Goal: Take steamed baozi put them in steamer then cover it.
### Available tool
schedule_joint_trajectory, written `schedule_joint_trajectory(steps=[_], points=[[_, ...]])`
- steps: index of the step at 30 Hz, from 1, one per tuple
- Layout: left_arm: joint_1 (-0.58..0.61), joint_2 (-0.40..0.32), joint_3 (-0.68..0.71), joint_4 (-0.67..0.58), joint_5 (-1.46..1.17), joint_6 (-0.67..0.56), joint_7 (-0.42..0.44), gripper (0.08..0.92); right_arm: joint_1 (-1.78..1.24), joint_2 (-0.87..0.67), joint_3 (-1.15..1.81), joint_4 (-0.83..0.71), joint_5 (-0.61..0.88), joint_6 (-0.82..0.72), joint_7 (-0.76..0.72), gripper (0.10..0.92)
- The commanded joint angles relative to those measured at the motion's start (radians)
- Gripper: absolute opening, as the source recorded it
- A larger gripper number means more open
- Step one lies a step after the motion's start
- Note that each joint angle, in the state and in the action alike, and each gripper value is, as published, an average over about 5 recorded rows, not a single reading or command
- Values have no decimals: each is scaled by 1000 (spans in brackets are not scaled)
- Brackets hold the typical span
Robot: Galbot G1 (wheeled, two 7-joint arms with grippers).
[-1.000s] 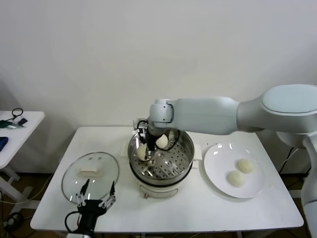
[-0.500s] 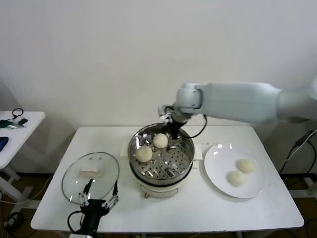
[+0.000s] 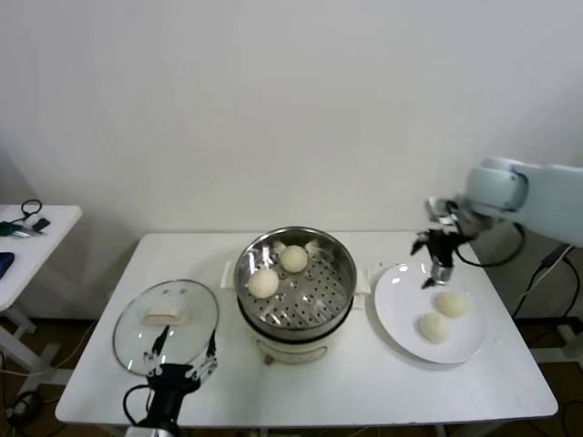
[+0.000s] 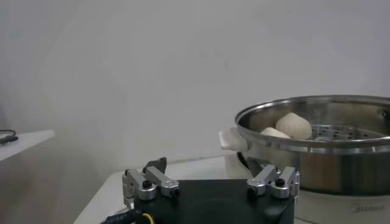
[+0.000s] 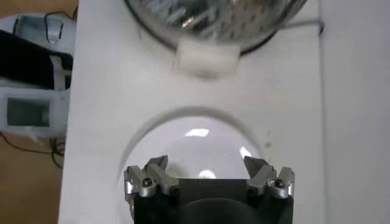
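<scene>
The steel steamer (image 3: 296,314) stands on its white pot base mid-table and holds two baozi, one at the back (image 3: 293,259) and one at the left (image 3: 262,283). Two more baozi (image 3: 451,303) (image 3: 434,327) lie on the white plate (image 3: 401,314) to the right. My right gripper (image 3: 434,269) hangs open and empty above the plate's back-left part; its wrist view shows the plate (image 5: 177,143) between the open fingers (image 5: 157,165). The glass cover (image 3: 167,325) lies flat at the front left. My left gripper (image 3: 178,364) is open and empty just in front of the cover.
A small side table (image 3: 27,238) with scissors and small tools stands at the far left. The left wrist view shows the steamer (image 4: 317,152) with baozi (image 4: 294,126) in it, and bare tabletop before it. A wall is close behind the table.
My right gripper left the steamer empty-handed and swung right, to above the plate. The second baozi stays in the steamer. The left arm has not moved.
</scene>
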Motion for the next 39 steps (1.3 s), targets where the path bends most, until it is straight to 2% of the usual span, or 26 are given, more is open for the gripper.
schedule_joint_trajectory(steps=[1, 9, 20, 27, 35, 39], points=[[-3, -1, -3, 4, 0, 2, 1, 823, -341, -181, 208, -7, -208, 10, 21, 823], [4, -5, -1, 9, 6, 1, 0, 823, -583, -100, 419, -120, -267, -23, 89, 823], [7, -7, 1, 12, 11, -1, -1, 823, -646, -7, 481, -213, -280, -26, 130, 823], [7, -8, 1, 11, 11, 0, -2, 823, -647, 8, 489, -203, -253, -27, 131, 813], [8, -11, 3, 7, 13, 1, -4, 823, -606, -4, 457, -183, -263, -23, 111, 653], [10, -11, 4, 3, 14, 1, -4, 823, -490, -5, 388, -156, -244, -4, 91, 611]])
